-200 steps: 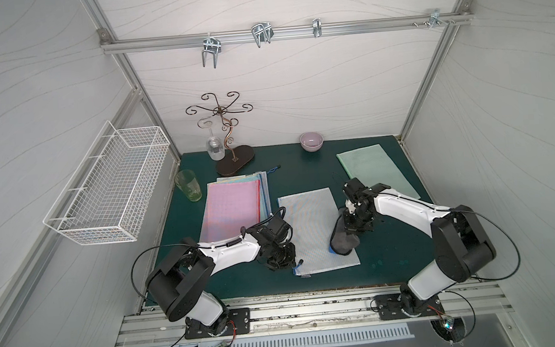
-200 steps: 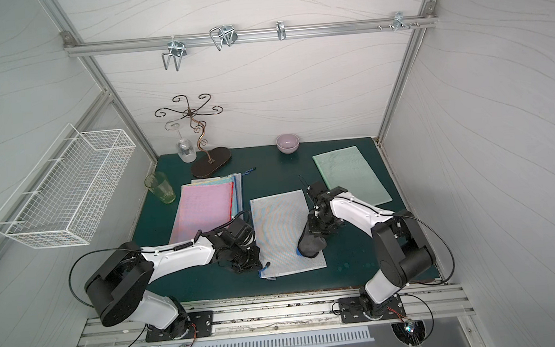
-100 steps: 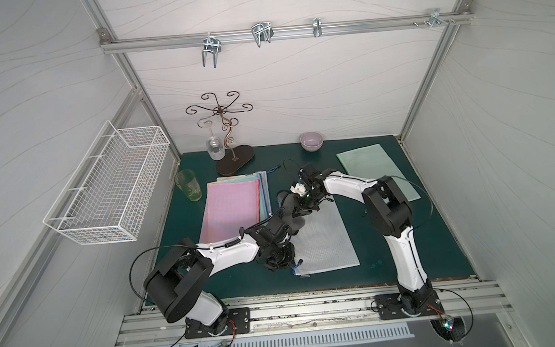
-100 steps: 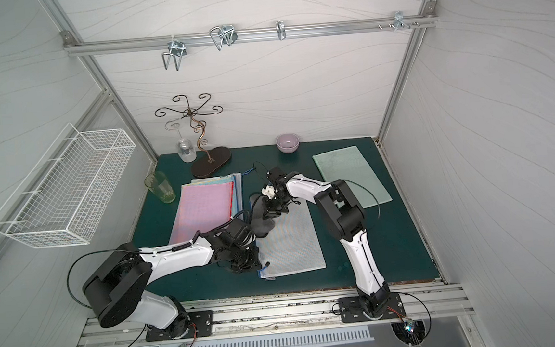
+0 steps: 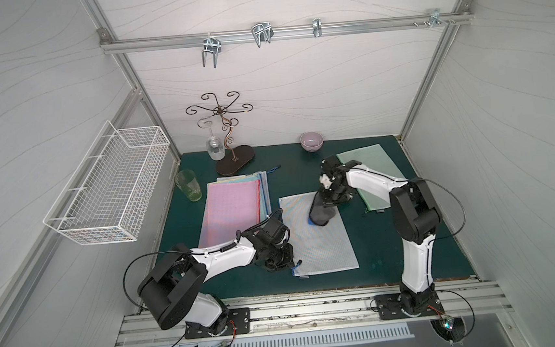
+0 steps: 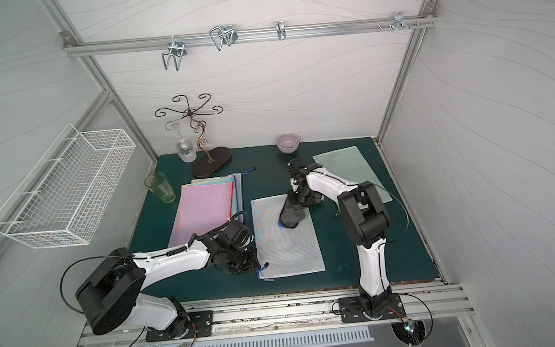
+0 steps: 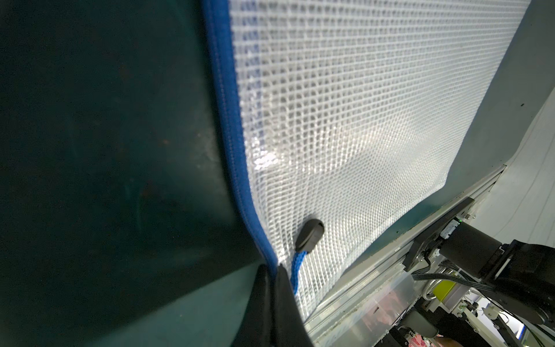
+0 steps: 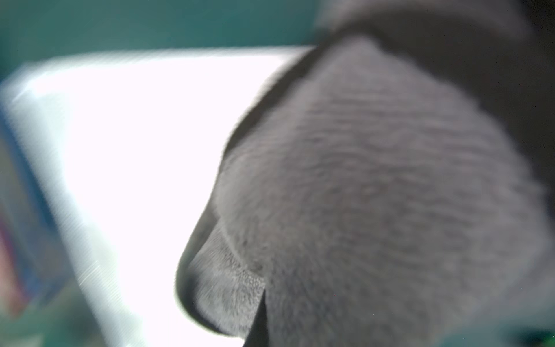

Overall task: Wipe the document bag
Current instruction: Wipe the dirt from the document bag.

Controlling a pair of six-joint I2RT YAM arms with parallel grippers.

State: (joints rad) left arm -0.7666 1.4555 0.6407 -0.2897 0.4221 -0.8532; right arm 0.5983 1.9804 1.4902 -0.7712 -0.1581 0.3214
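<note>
The document bag (image 5: 322,245) (image 6: 288,248) is a white mesh pouch with a blue zip edge, lying flat in the middle of the green mat. My left gripper (image 5: 281,263) (image 6: 243,267) is shut on the bag's blue edge (image 7: 237,168) at its near left corner, beside the black zip pull (image 7: 310,234). A dark grey cloth (image 5: 321,211) (image 6: 291,215) rests on the far right part of the bag, and my right gripper (image 5: 332,195) (image 6: 303,197) is shut on it. The blurred right wrist view is mostly filled by the cloth (image 8: 375,195).
A stack of pink and blue bags (image 5: 235,211) lies left of the bag. A pale green bag (image 5: 370,160) lies at the far right. A green glass (image 5: 188,185), a wine glass stand (image 5: 234,160) and a purple bowl (image 5: 312,141) stand along the back.
My right gripper swept the cloth from the bag's right edge to its far left corner, then back to the far right part. The left arm stayed put.
</note>
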